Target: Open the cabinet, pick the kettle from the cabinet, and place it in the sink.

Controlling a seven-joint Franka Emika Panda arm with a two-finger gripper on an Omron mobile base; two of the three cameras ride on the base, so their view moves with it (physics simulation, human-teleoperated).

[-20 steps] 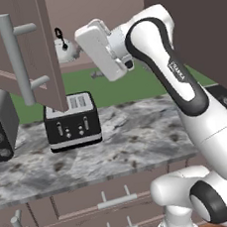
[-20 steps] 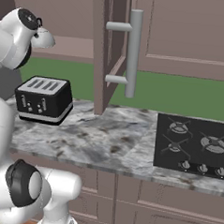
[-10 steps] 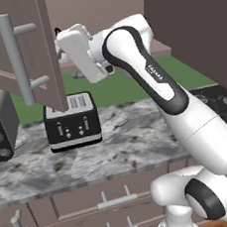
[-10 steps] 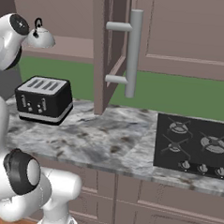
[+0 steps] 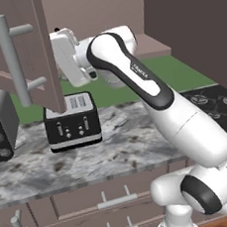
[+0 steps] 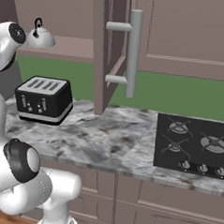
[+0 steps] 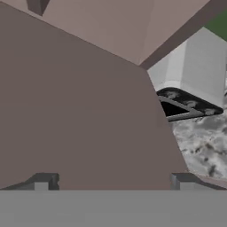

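Kitchen wall run with grey marbled counter (image 6: pixel 107 142), green backsplash, mauve-brown cabinet (image 6: pixel 108 52) above. Two cabinet doors (image 5: pixel 26 50) stood swung open, their grey bar handles (image 6: pixel 133 52) facing out. Kettle (image 6: pixel 40 36), white-silver with black arched handle, sat on the cabinet's shelf near its open front edge, above the toaster. Black four-slot toaster (image 6: pixel 42 99) stood toward the counter's back edge; black cooktop (image 6: pixel 196 147) lay at the counter's right end. Gripper (image 7: pixel 113 179) was raised close behind the open left door, jaws spread wide, holding nothing.
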